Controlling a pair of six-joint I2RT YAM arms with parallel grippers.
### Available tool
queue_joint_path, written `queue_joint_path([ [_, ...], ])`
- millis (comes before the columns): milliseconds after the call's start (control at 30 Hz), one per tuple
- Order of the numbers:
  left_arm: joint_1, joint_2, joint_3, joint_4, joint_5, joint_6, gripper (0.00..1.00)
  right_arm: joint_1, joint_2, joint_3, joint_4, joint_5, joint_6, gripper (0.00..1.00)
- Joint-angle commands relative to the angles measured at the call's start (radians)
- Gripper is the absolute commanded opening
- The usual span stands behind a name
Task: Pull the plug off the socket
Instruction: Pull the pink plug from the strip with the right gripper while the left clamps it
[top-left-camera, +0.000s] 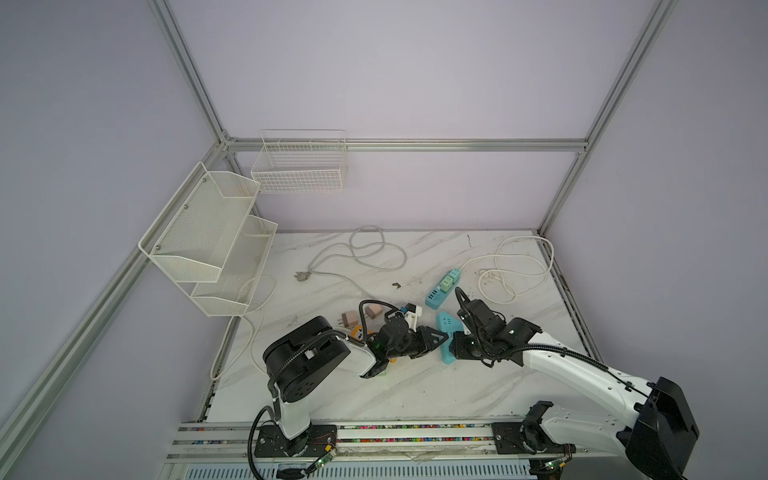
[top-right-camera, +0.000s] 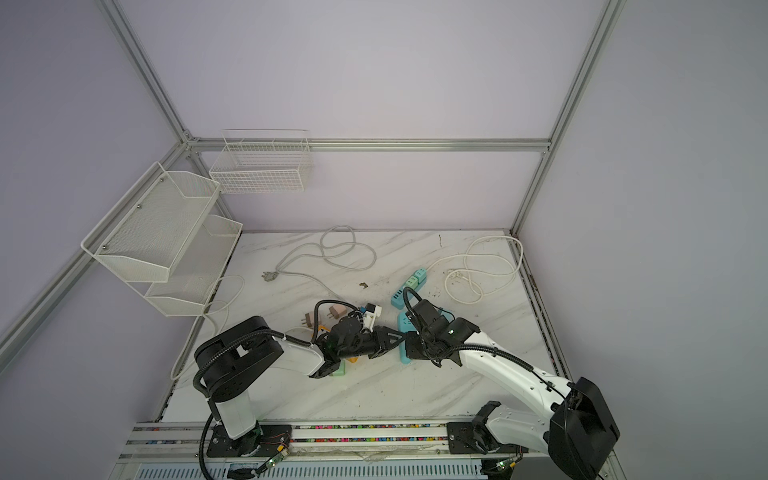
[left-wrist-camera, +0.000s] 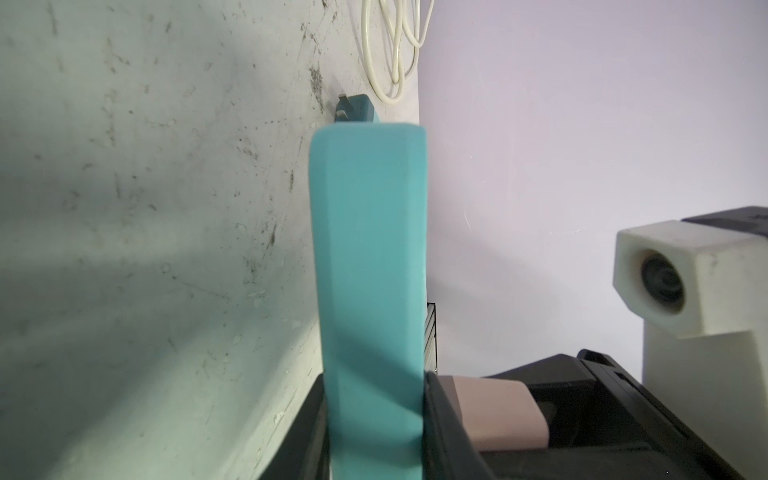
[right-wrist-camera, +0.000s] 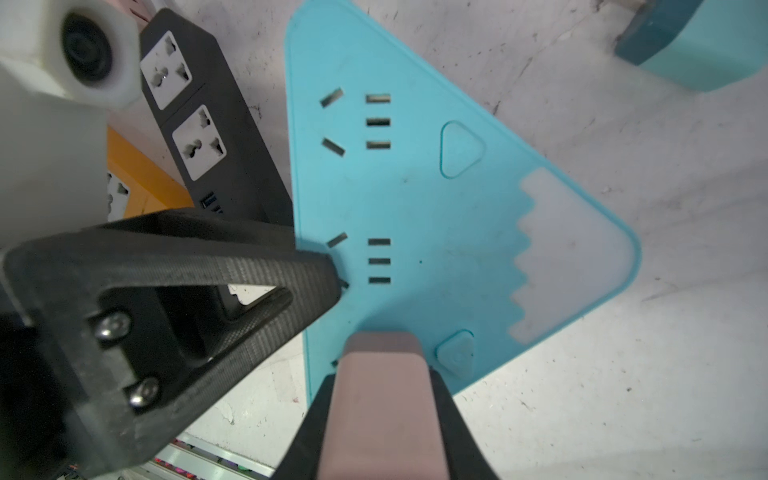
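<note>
A light blue triangular socket (top-left-camera: 445, 326) (top-right-camera: 402, 322) is held above the marble table, its slotted face clear in the right wrist view (right-wrist-camera: 415, 199). My left gripper (top-left-camera: 441, 337) (left-wrist-camera: 376, 386) is shut on the socket's edge (left-wrist-camera: 370, 270), one finger on each flat side. A pink plug (right-wrist-camera: 384, 399) (left-wrist-camera: 494, 413) stands against the socket's face near one corner; its prongs are hidden. My right gripper (top-left-camera: 456, 348) (right-wrist-camera: 382, 378) is shut on this plug from above. The left gripper's black finger (right-wrist-camera: 249, 266) reaches over the socket's side edge.
A black power strip (right-wrist-camera: 195, 116) and an orange one (right-wrist-camera: 141, 178) lie beside the socket. A teal strip with green plugs (top-left-camera: 442, 289), two loose pink plugs (top-left-camera: 347, 320), coiled white cables (top-left-camera: 515, 266) and wall baskets (top-left-camera: 208, 237) sit farther off.
</note>
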Motion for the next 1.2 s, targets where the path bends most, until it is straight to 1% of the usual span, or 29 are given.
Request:
queue_joint_path([
  [0,-0.003,0.017,-0.002,-0.089,0.008,0.026,0.0,0.044,0.033,0.051,0.054,0.067,0.008,0.13],
  [33,-0.005,0.02,-0.001,-0.086,0.01,0.025,0.0,0.07,0.041,0.07,0.046,0.092,0.013,0.13],
  [100,-0.004,0.025,0.001,-0.079,0.014,0.021,0.0,0.076,0.033,0.076,0.041,0.096,0.014,0.15],
  [133,-0.004,0.027,0.001,-0.076,0.015,0.02,0.0,0.074,0.015,0.068,0.036,0.116,0.019,0.16],
  [200,-0.004,0.024,-0.001,-0.079,0.017,0.021,0.0,0.049,-0.019,0.057,0.015,0.14,0.023,0.18],
  [267,-0.004,0.022,-0.005,-0.082,0.016,0.023,0.0,-0.004,-0.043,0.043,0.006,0.112,0.019,0.18],
  [300,-0.004,0.023,-0.007,-0.081,0.016,0.024,0.0,-0.021,-0.048,0.038,0.005,0.104,0.017,0.17],
  [333,-0.005,0.023,-0.008,-0.08,0.017,0.024,0.0,-0.022,-0.043,0.046,-0.01,0.127,0.016,0.15],
  [367,-0.004,0.024,-0.01,-0.075,0.017,0.023,0.0,-0.021,-0.026,0.069,-0.029,0.16,-0.016,0.14],
  [400,-0.004,0.023,-0.012,-0.072,0.018,0.024,0.0,-0.012,0.001,0.096,-0.049,0.163,-0.024,0.12],
  [467,-0.005,0.029,-0.011,-0.067,0.02,0.021,0.0,0.04,0.037,0.139,-0.054,0.182,-0.011,0.12],
  [533,-0.004,0.034,-0.005,-0.069,0.025,0.022,0.0,0.075,0.057,0.152,-0.022,0.151,-0.006,0.12],
  [633,-0.005,0.038,-0.001,-0.069,0.026,0.018,0.0,0.075,0.043,0.136,0.003,0.12,0.004,0.13],
  [733,-0.005,0.033,-0.008,-0.066,0.023,0.017,0.0,0.063,-0.005,0.128,-0.037,0.193,0.01,0.16],
  [767,-0.004,0.031,-0.011,-0.067,0.023,0.017,0.0,0.044,-0.02,0.122,-0.048,0.195,0.003,0.17],
  [833,-0.004,0.027,-0.015,-0.067,0.022,0.017,0.0,-0.012,-0.035,0.116,-0.065,0.164,-0.018,0.17],
  [900,-0.004,0.027,-0.016,-0.06,0.026,0.016,0.0,-0.021,-0.024,0.128,-0.084,0.173,-0.027,0.16],
  [933,-0.004,0.025,-0.018,-0.054,0.026,0.013,0.0,-0.021,-0.007,0.138,-0.088,0.192,-0.054,0.15],
  [1033,-0.005,0.025,-0.015,-0.049,0.027,0.012,0.0,0.012,0.045,0.147,-0.045,0.128,-0.052,0.14],
  [1100,-0.005,0.027,-0.013,-0.05,0.025,0.011,0.0,0.044,0.058,0.146,-0.005,0.106,-0.037,0.14],
  [1167,-0.004,0.03,-0.013,-0.05,0.021,0.01,0.0,0.047,0.061,0.143,0.009,0.095,-0.036,0.14],
])
